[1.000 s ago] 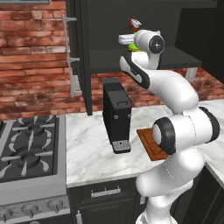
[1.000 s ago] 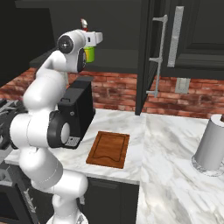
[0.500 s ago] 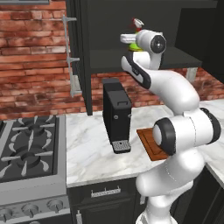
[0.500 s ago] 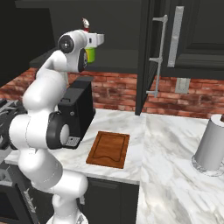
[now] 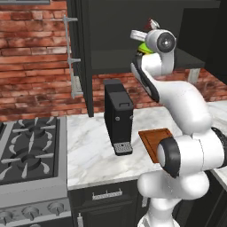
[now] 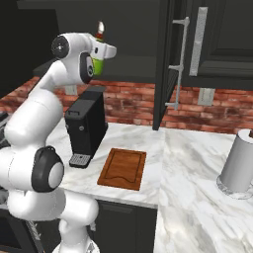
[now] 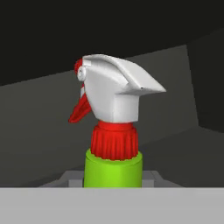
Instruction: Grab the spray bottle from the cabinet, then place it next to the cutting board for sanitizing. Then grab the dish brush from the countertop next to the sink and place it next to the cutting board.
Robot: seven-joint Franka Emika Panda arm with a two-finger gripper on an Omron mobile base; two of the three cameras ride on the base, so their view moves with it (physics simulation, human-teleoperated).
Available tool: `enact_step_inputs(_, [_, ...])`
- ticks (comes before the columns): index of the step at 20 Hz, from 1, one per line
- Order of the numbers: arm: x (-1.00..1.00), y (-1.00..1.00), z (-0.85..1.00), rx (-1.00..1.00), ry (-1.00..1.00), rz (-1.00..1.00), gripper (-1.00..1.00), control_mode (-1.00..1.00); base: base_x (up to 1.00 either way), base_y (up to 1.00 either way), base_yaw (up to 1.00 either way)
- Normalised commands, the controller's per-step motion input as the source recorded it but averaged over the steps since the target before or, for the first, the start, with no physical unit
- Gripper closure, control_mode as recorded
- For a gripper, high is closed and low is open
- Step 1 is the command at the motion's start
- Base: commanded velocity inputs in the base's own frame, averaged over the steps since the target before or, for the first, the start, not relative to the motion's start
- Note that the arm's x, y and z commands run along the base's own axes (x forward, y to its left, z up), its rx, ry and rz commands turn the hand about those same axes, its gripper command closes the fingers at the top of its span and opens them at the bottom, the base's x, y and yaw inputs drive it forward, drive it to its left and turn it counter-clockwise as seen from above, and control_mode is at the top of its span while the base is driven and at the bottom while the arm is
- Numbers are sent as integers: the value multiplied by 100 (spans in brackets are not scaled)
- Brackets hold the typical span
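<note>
One bottle (image 7: 113, 131) sits dead ahead of your hand camera: lime-green neck, red collar, white trigger head with a red lever poking out to the left. It is held tilted in your gripper, lifted off the shelf of the dark cabinet (image 5: 115, 26), and you can see it up there from both base cameras too, green body tucked right against the white wrist. Your gripper (image 6: 101, 52) is reaching into that open cabinet at shelf height. The bottle's neck rises straight from between the fingers, so they look closed around its body, about a third of the way open.

Down below you have one board (image 6: 122, 168), reddish-brown, lying flat on the marble counter (image 6: 197, 163). One black coffee machine (image 6: 86, 126) stands just beside the board, on its left in the right base view. One paper towel roll on a holder stands well apart at the counter's far right. One stove (image 5: 29, 155), with dark burner grates, sits left of the counter in the left base view. Two silver bar handles (image 6: 184, 62) show on the cabinet doors at upper right.
</note>
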Motion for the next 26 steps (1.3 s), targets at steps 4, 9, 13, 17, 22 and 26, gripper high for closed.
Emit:
enact_step_inputs(4, [-99, -1, -1, 19, 0, -18, 100, -100, 0, 0, 0])
enact_step_inputs(9, [-100, -6, -6, 20, 0, -19, 100, -100, 0, 0, 0])
enact_step_inputs(13, [-100, -27, -17, -2, -13, -4, 100, -100, 0, 0, 0])
enact_step_inputs(17, [-98, -18, -51, -28, -2, 1, 100, -100, 0, 0, 0])
enact_step_inputs(22, [-43, -28, -92, -35, 3, 13, 100, -100, 0, 0, 0])
enact_step_inputs(26, [33, -19, -100, -36, 19, 24, 100, -100, 0, 0, 0])
